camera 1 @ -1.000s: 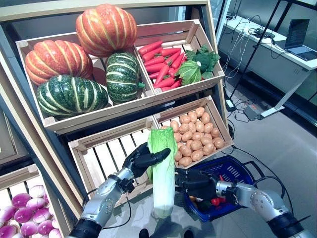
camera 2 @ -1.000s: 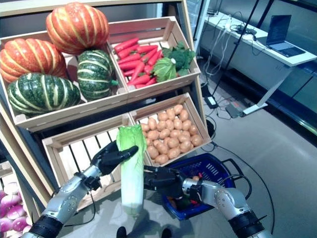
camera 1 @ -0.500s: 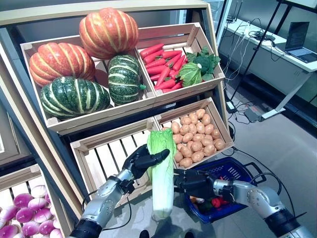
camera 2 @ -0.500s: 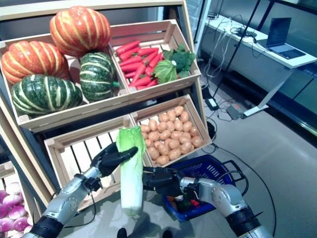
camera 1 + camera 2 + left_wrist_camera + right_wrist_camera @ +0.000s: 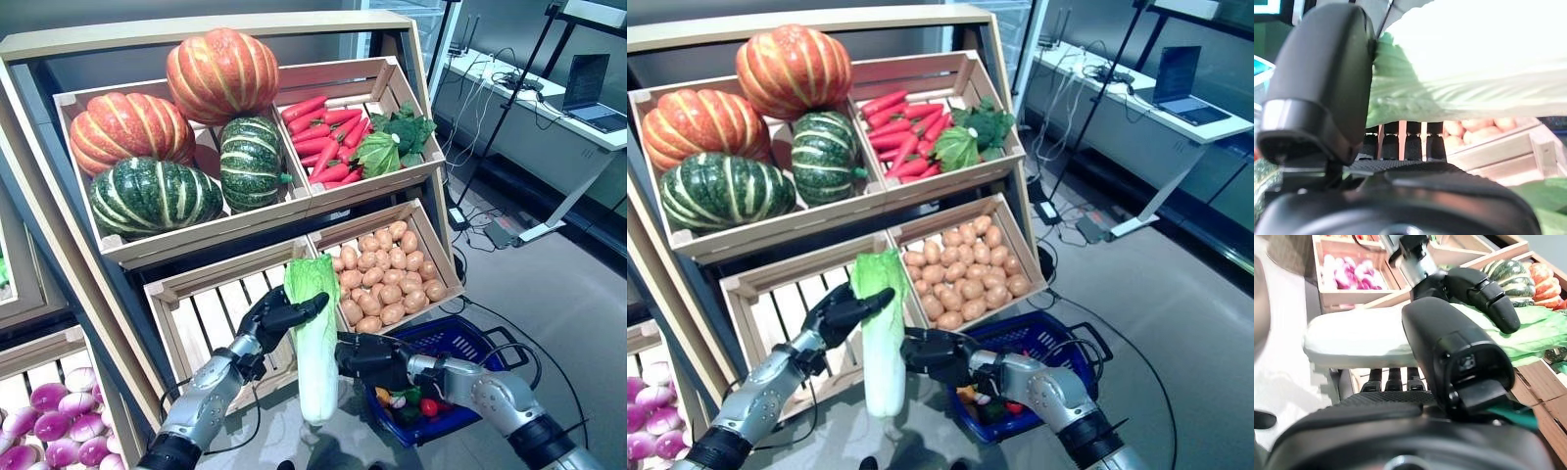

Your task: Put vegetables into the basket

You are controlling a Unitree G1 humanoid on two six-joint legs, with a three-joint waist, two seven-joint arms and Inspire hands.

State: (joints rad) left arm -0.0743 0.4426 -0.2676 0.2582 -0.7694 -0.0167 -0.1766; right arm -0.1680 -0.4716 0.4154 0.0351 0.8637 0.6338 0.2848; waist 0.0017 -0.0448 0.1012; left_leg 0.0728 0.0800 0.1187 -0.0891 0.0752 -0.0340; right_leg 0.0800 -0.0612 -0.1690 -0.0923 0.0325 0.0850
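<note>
Two hands at one napa cabbage [image 5: 315, 343] | right hand [image 5: 364, 354] open beside its pale lower stalk, left hand [image 5: 277, 318] curled round the leafy top, held upright | blue basket [image 5: 477, 345] low right, already holding vegetables | we should tip it sideways and lower it in gently | empty crate [image 5: 211, 315] and potatoes [image 5: 387, 274] behind.

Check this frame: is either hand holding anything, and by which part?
Only the left hand: it grips the napa cabbage near its leafy top, the right hand is open beside its white stalk.
</note>
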